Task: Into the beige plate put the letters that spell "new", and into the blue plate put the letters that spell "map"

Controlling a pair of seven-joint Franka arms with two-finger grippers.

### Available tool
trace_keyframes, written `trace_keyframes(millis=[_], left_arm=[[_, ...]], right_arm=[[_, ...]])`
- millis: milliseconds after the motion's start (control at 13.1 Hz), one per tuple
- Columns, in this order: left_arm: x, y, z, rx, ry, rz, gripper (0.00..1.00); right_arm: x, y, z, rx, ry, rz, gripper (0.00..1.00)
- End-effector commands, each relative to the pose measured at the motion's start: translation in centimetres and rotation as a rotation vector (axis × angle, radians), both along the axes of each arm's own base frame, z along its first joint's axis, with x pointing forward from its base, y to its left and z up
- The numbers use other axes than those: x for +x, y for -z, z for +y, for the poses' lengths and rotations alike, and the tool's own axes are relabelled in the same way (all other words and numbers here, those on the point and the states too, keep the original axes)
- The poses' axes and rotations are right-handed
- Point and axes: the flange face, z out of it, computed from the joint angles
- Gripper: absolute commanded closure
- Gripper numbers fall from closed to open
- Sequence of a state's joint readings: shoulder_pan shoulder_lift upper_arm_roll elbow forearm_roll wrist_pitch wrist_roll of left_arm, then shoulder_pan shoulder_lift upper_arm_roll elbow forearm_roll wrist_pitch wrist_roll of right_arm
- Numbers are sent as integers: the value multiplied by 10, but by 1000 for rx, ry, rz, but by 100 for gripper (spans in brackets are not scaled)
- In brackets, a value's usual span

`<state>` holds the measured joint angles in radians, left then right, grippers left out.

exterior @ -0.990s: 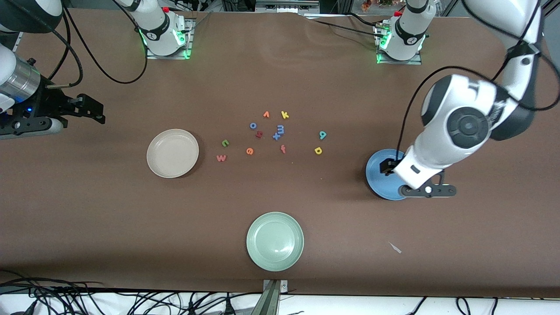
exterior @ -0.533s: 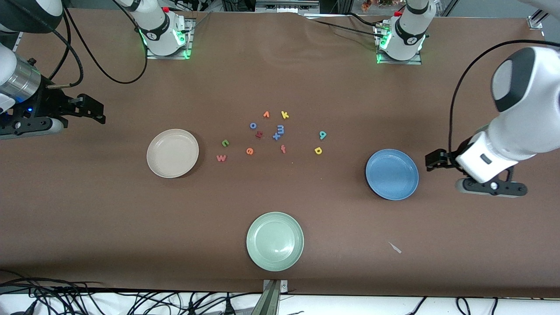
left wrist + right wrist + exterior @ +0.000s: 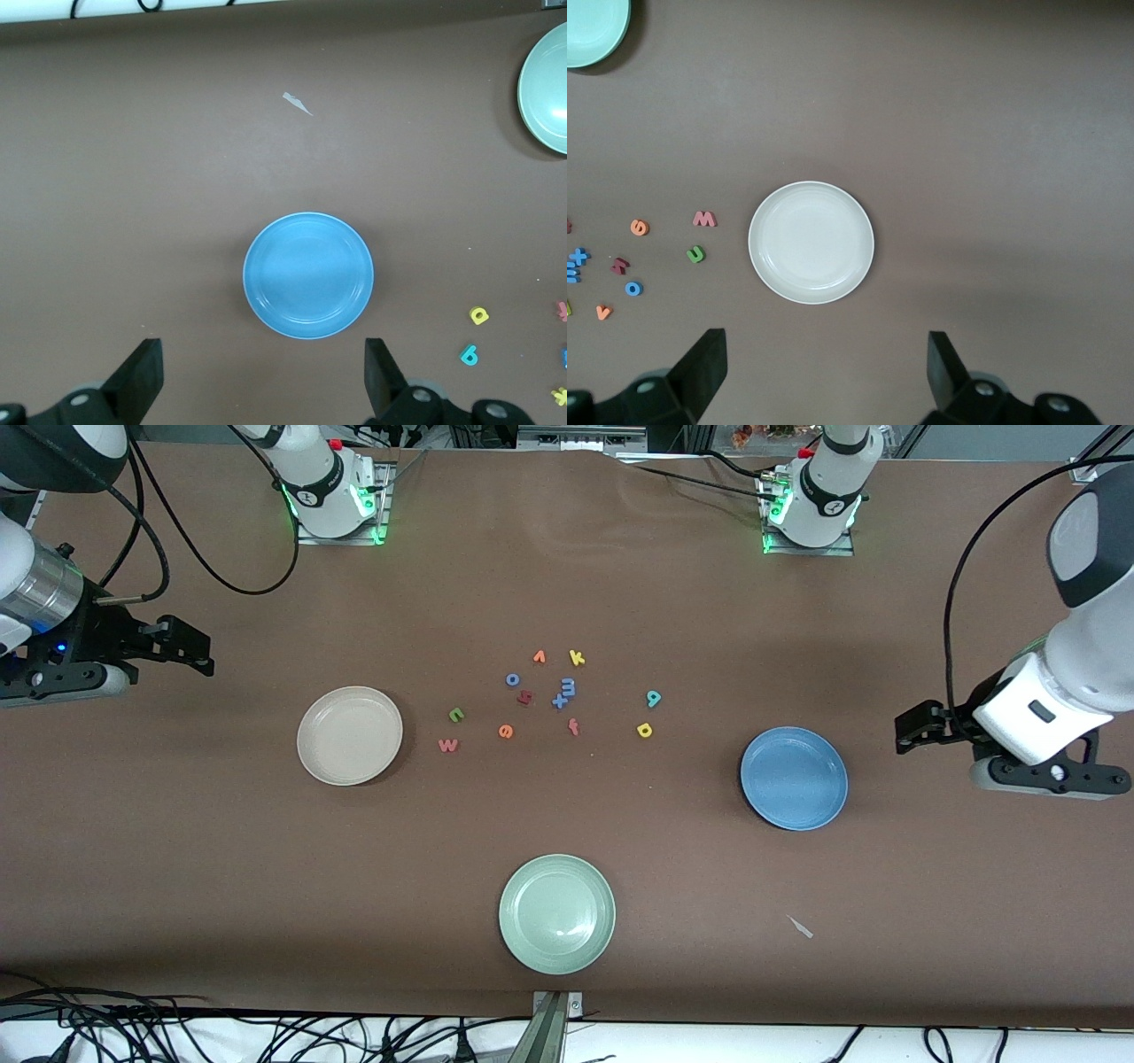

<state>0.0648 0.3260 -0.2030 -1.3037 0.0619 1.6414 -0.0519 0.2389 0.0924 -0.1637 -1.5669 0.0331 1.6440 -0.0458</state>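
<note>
Beige plate (image 3: 349,735), sky-blue plate (image 3: 794,778), pale green plate (image 3: 556,913), plain brown table (image 3: 177,850).

place: robot lab | evidence: arm bases (image 3: 332,491) bolted to brown-covered table (image 3: 177,850); loose cables (image 3: 266,1036) along edge

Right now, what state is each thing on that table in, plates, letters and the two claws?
Beige plate: empty, flat on the table.
Blue plate: empty, flat on the table.
Green plate: empty, nearest the front camera.
Foam letters: all loose on the table between the beige and blue plates, none in a plate.
Left claw: open, holding nothing, beside the blue plate.
Right claw: open, holding nothing, waiting at its table end.
</note>
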Motion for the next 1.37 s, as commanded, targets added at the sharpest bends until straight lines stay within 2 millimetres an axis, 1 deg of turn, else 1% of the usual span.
trace_keyframes(millis=[0, 76, 152, 229, 305, 381, 457, 686, 914, 1295], left_arm=[[-12, -10, -4, -18, 20, 2, 0], [-21, -28, -15, -8, 23, -27, 0], [-32, -44, -19, 7, 32, -53, 0], [-43, -44, -17, 16, 28, -45, 0], [-55, -39, -13, 26, 25, -37, 0], [-62, -31, 0, 32, 2, -41, 0], [-62, -32, 12, 34, -8, -62, 0], [-62, -30, 19, 34, -21, -42, 0], [-60, -26, 9, 39, -2, -23, 0], [-60, -27, 15, 30, -12, -20, 0]], right_arm=[[-1, -4, 1, -7, -1, 0, 0], [-1, -4, 1, -7, -1, 1, 0], [-1, -4, 1, -7, -1, 0, 0], [-1, -4, 1, -7, -1, 1, 0], [-1, -4, 1, -7, -1, 1, 0], [-1, -4, 1, -7, -1, 0, 0], [-1, -4, 1, -7, -1, 0, 0], [-1, -4, 1, -7, -1, 1, 0], [-2, -4, 2, -7, -3, 3, 0], [-2, -4, 2, -7, -3, 3, 0]])
